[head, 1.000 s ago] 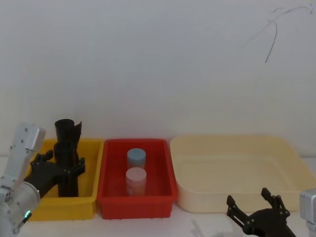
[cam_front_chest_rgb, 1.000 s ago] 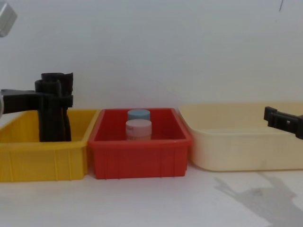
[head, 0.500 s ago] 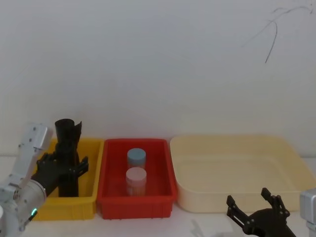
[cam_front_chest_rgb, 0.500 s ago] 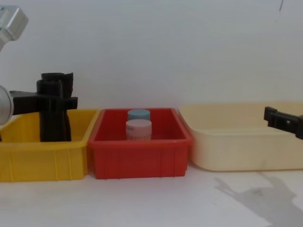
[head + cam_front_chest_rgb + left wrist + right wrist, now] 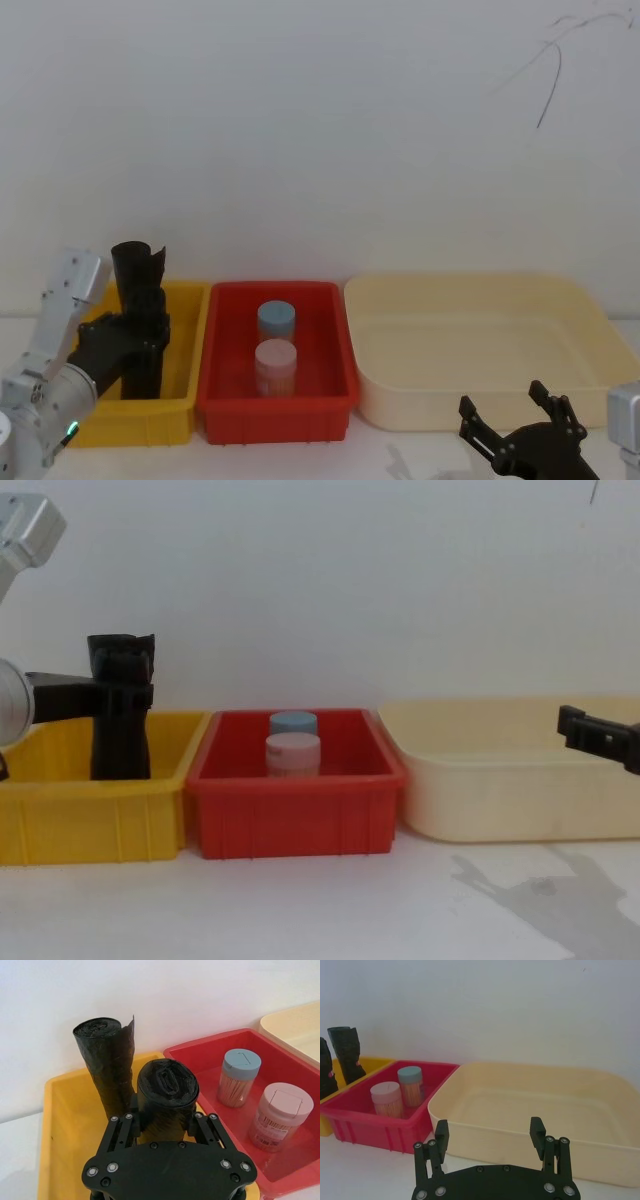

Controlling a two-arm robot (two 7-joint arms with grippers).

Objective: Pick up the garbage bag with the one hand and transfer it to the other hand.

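Against the wall (image 5: 320, 150), my left wrist view splits what the chest view merges: left gripper (image 5: 165, 1117) clamping the garbage bag (image 5: 167, 1085), flapped roll (image 5: 107, 1060) behind; right gripper (image 5: 489, 1132) wide.

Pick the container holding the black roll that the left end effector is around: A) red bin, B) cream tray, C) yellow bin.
C: the left end effector grips the garbage bag, which stands upright in the yellow bin; the right end effector hangs open in front of the cream tray.
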